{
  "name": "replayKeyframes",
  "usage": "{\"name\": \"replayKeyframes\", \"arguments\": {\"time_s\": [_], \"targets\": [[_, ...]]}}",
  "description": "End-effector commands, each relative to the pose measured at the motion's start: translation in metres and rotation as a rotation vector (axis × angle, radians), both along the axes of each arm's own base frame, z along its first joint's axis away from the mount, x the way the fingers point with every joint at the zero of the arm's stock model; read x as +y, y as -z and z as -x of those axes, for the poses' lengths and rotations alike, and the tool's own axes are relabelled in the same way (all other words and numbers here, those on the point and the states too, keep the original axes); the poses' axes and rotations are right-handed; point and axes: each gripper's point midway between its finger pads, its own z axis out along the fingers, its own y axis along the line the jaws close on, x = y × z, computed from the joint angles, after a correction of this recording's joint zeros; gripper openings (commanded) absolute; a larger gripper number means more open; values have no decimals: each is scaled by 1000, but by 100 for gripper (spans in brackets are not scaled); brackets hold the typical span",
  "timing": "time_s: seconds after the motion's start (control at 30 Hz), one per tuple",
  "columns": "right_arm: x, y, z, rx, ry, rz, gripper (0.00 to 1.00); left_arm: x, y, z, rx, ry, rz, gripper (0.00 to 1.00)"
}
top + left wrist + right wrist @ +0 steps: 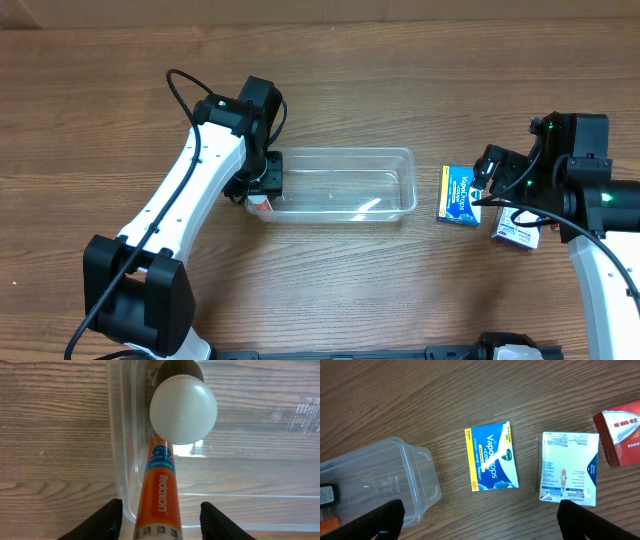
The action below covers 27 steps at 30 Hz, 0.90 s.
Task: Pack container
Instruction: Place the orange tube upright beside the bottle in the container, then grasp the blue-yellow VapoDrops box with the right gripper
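Note:
The clear container [340, 185] lies mid-table and holds a black bottle and a tube. My left gripper [262, 185] hangs over its left end. In the left wrist view its fingers [160, 512] are open, with a gap on each side of an orange Redoxon tube [161, 490]. The tube is inside the container, and the white cap [183, 409] beside it is the bottle's. My right gripper [490, 185] is wide open and empty [480, 525], above a blue Vapodrops box [492, 456] just right of the container [375, 480].
A white box [569, 467] lies right of the blue box, and a red box [620, 435] is farther right. In the overhead view the blue box [458, 195] and a white box [517, 235] lie under the right arm.

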Motion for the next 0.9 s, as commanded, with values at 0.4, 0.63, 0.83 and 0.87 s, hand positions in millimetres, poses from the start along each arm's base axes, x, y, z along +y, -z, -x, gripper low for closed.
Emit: {"name": "replayKeyframes", "arguments": {"time_s": [0.4,0.63,0.83,0.87], "targets": [[-16,-18,-14,-7,43,72,100,95,-201,-7,-572,-212,1,100],[-5,108,-37,411,-19,1,100,131,-172,-7,-475,-345,38,100],[16,164,-37,536,-140,18,100,132,-161,-14,-439,-341,34,100],[20,168,-38,536,-156,22,100,132,-160,-14,-437,-337,33,100]]}}
